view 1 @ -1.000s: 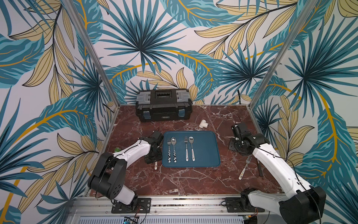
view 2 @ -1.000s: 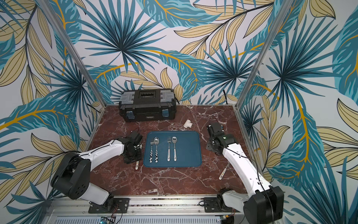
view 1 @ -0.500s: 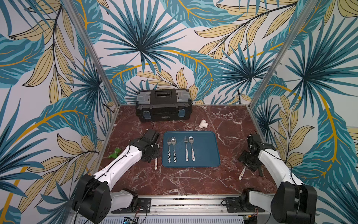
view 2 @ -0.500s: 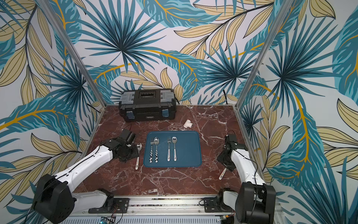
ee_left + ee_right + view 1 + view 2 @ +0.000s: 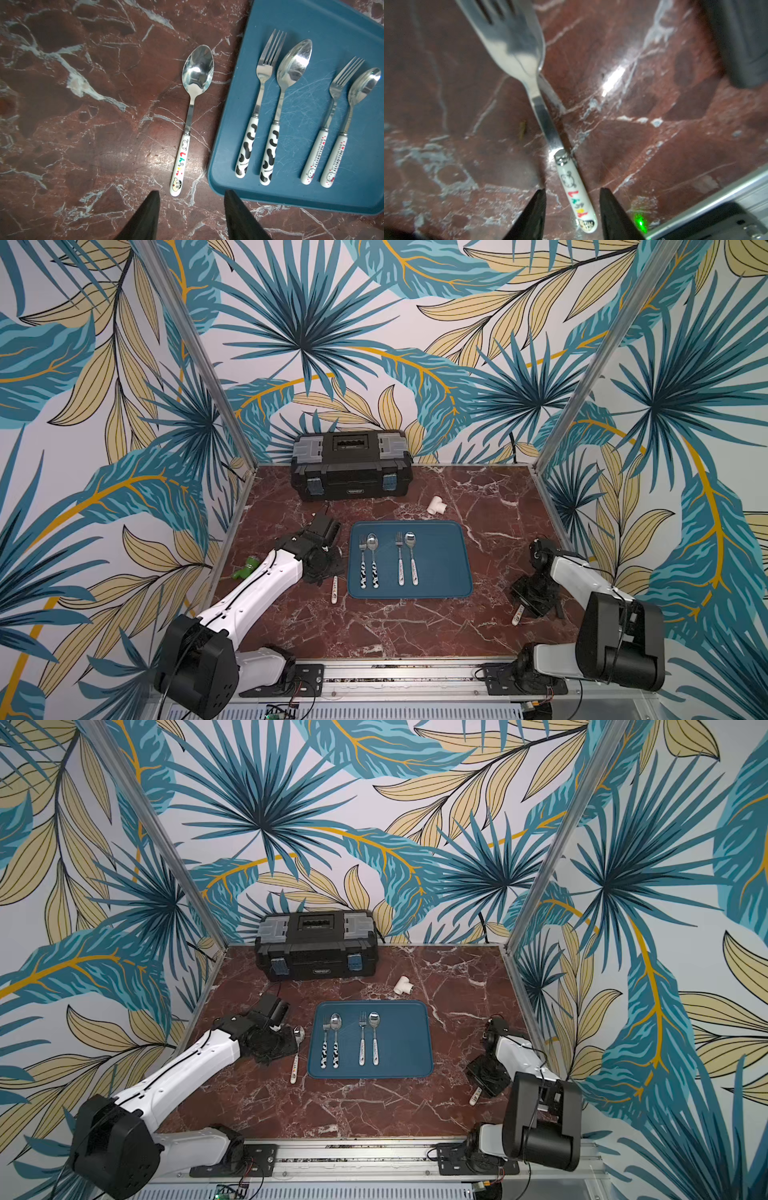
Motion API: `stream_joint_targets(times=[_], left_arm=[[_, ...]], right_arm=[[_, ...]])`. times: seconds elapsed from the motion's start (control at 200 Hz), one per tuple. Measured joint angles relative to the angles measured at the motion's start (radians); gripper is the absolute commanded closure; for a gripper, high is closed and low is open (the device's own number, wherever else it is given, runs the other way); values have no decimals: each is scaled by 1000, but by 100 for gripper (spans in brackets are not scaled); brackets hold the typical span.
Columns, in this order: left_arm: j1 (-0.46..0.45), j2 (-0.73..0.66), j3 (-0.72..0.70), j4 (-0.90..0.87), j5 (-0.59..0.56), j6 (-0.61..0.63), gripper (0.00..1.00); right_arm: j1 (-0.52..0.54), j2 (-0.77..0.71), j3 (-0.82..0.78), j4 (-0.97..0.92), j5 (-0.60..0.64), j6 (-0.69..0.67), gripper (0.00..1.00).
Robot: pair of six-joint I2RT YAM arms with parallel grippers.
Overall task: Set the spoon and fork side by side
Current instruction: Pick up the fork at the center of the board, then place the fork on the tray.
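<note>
The right jaws had dropped from beside the tray [image 5: 449, 568] over the fork [image 5: 545, 120]; its handle lay between them, half-open, ungripped. The spoon [image 5: 197, 70] lay just ahead of the empty, parted left jaws; pairing seemed ready to start

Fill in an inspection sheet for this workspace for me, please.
Surface: red marble table, no spills seen.
Job's things: spoon beside tray's left edge; fork far right on table; not side by side.
Clutter: toolbox, pipe fitting, green toy; two cutlery pairs on tray.
Hands: left hand open near spoon's handle end; right hand open astride fork's handle.
Cables: black lead at back wall.
Surroundings: leaf-print walls.
</note>
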Motion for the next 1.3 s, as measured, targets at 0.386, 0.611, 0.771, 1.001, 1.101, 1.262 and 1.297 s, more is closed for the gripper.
stream_joint_targets(times=[0.386,0.611,0.771,1.001,1.101,1.262,1.297], left_arm=[[3,0,48,-14,12,12,45],[3,-21,48,0,28,2,46],[4,-19,45,31,44,-7,46],[5,-5,-20,76,64,-31,46],[5,-7,-53,82,71,-39,46],[5,-16,-60,77,78,-39,45],[5,-16,-60,77,82,-39,45]], right_arm=[[-3,31,11,18,-52,-1,100],[101,60,50,11,-21,-26,100],[317,106,146,31,-22,-47,100],[558,190,382,28,-24,-116,100],[625,269,465,8,-37,-141,100],[713,425,603,-25,-45,-193,100],[727,450,619,-29,-48,-201,100]])
